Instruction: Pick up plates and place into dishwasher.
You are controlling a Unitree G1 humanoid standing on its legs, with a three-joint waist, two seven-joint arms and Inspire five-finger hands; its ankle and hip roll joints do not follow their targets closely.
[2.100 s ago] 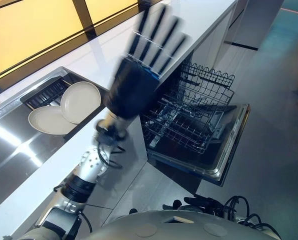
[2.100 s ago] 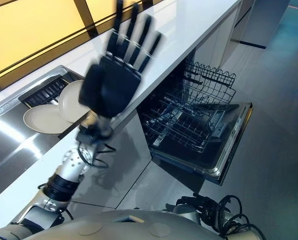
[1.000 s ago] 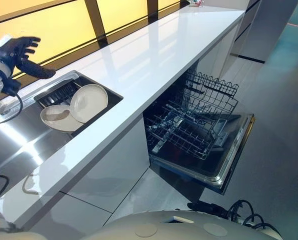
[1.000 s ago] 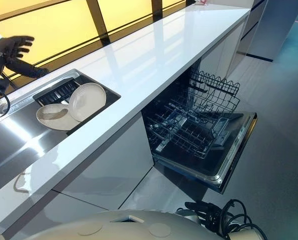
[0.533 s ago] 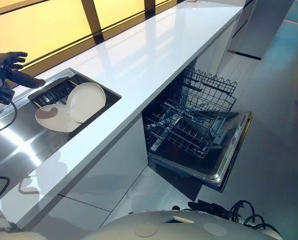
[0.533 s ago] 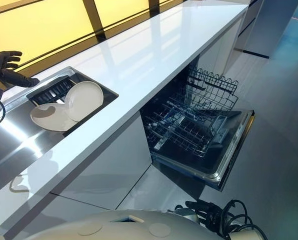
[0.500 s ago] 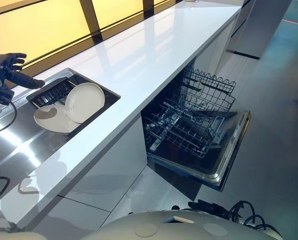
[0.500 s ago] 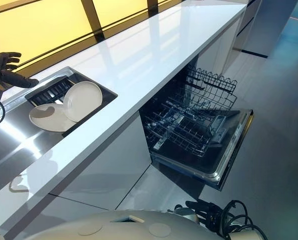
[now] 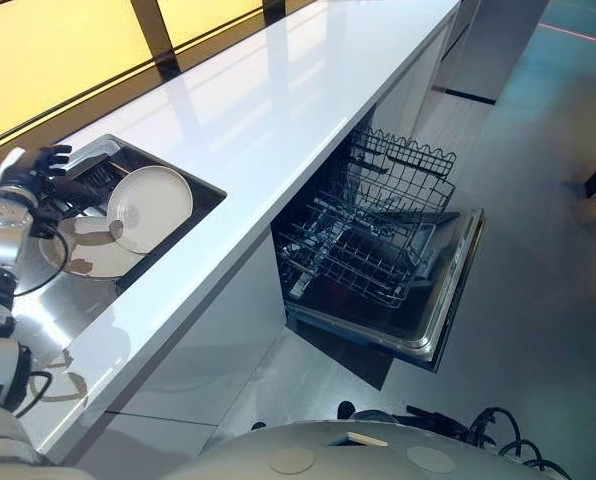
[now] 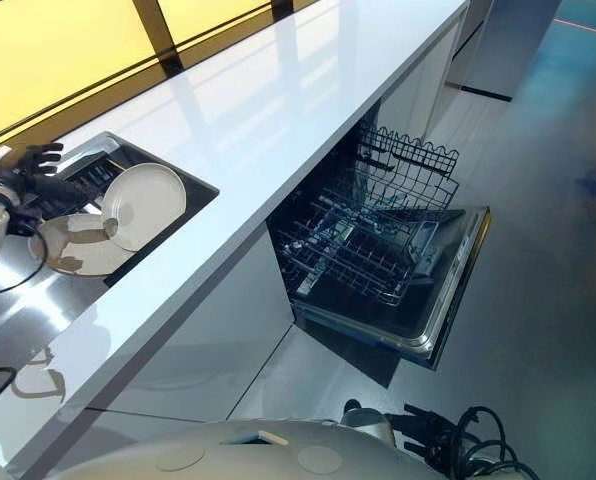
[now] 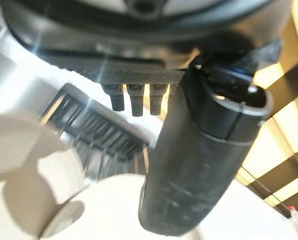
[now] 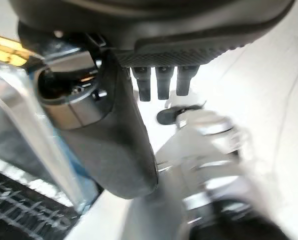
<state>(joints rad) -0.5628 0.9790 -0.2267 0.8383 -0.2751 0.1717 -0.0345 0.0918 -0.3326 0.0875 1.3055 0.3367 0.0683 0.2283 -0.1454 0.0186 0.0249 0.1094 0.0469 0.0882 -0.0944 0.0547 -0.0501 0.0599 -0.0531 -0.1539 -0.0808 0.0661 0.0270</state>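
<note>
**Left hand over the sink, nothing held**

My left hand (image 9: 40, 168) hovers at the far edge of the sink (image 9: 204, 193), fingers straight, thumb out, gripping nothing. Just beside it, one plate (image 9: 150, 207) leans tilted over a flat plate (image 9: 83, 255). The dishwasher (image 9: 448, 290) stands open, racks out. My right hand (image 12: 199, 45) looks open and empty, though its view is blurred.

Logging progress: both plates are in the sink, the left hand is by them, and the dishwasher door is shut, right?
No. The dishwasher door is open, its rack pulled out, as the left eye view shows. Both plates are in the sink, the left hand by them.
</note>
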